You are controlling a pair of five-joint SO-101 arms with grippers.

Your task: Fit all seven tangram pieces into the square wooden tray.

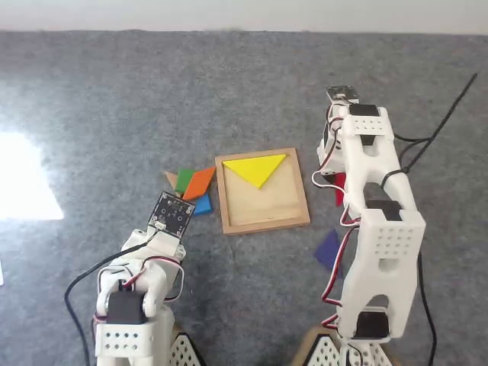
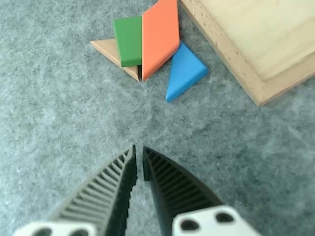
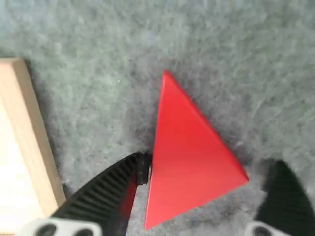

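Tray (image 1: 263,223): pale bare wood, smooth, matt. Table cover (image 1: 114,107): grey felt-like cloth, fuzzy. Red triangle (image 3: 192,157): smooth painted finish, matt. Left gripper (image 2: 139,152) fingers (image 2: 172,189): matt black ribbed plastic.

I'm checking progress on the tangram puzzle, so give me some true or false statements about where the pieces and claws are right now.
The yellow triangle lies in the wooden tray. True.
The left claw holds the blue triangle. False: it is shut on nothing, and the blue triangle lies on the carpet ahead of it.
The red triangle lies inside the open right claw. True.
The orange piece is in the tray. False: it lies outside, beside the green piece.
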